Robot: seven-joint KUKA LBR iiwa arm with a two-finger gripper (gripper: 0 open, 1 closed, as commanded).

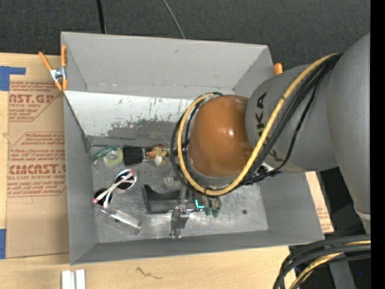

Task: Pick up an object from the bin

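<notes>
Grey metal bin (150,59), its scuffed floor seen from above. The gripper (178,217) is down near the front wall, under the arm's orange cover (219,134), which hides the floor behind it. Whether it is open or closed cannot be told, and nothing shows in its grasp. Just to its left lies one dark block (157,200). Farther left are one pair of white-and-red sunglasses (114,188) and one clear plastic piece (124,219). Along the back lie one pale tape roll (111,156), one small black thing (133,155) and one small yellowish thing (159,155).
</notes>
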